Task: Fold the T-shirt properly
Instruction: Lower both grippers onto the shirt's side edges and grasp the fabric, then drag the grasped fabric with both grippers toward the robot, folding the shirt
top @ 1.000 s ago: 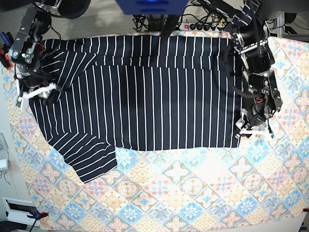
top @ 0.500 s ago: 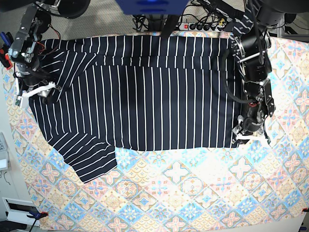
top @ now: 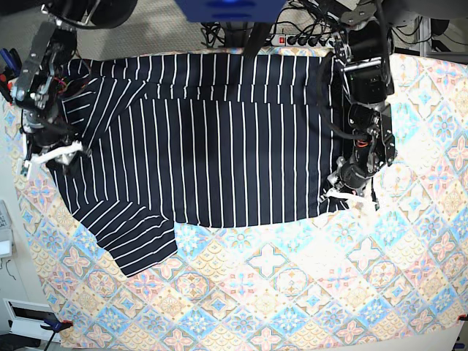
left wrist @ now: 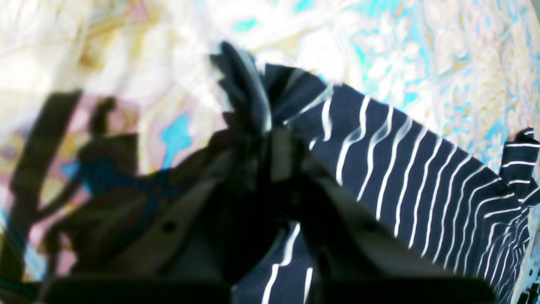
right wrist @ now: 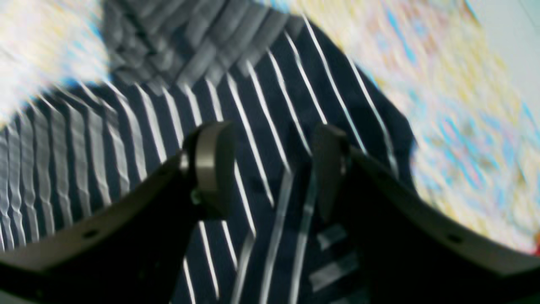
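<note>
matt striped cloth t-shirt (top: 219,139)

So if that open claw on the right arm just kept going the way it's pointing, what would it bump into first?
Most likely the T-shirt. The right gripper points down at the striped fabric with its jaws apart and nothing between them. How far off the cloth is, the blurred picture doesn't show.

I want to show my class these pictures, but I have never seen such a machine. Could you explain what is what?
This is a robot with two arms, working over a patterned tablecloth. One picture looks down from above; the other two come from cameras on each wrist. A dark striped T-shirt lies spread out. The left gripper, on the right in the overhead picture, is pinched shut on the shirt's corner; its wrist picture shows the bunched cloth. The right gripper is over the other end with its jaws apart, holding nothing.
</note>
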Robot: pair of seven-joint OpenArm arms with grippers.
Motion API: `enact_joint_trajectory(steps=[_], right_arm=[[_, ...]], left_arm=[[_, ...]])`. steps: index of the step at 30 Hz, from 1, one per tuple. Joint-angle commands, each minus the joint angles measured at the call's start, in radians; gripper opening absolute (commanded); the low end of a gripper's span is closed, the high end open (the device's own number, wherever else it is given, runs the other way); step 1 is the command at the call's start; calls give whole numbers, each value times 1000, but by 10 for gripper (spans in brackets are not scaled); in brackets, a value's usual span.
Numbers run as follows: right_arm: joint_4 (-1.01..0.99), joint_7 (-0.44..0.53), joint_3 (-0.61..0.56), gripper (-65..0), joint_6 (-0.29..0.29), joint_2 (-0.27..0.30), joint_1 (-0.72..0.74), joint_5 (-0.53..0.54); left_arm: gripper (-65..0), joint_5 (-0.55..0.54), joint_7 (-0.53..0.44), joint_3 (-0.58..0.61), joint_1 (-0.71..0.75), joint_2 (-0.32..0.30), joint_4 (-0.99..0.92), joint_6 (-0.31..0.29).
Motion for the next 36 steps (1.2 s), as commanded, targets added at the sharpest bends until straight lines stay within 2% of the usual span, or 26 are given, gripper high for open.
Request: enact_joint_trajectory(steps=[1,2,4,7,9,14,21,26,31,36], right_arm=[[-28,-2,12,-355,-2,14,10,-10],[-62,-2,12,-354,-2,26,33,-13],[-140,-2,-8,-353,0,87,84,-36],[-255,7,-94,-342,0,159,171,-60],[-321,10,-160,-304,0,201,236,-94],[-485,73,-329,-206,0,250,380,-189],[-761,217,-515,-192,0,285,537,-244],[-955,334,-564,-191,1,285,615,-309],[-1101,431,-637,-191,1,285,676,-309],[-1186,515,-685,-191,1,285,690,-309]], left_arm=[[-650,19,47,2,-14,-2,5,13],[-650,19,47,2,-6,-3,7,13],[-650,19,47,2,5,-20,30,13],[-650,19,47,2,28,-23,61,13],[-650,19,47,2,40,-23,85,13],[-650,19,49,2,103,-25,177,13],[-650,17,49,2,144,-25,202,13],[-650,-37,49,0,152,-29,202,13],[-650,-118,49,2,164,-54,202,13],[-650,-130,49,2,172,-55,202,13]])
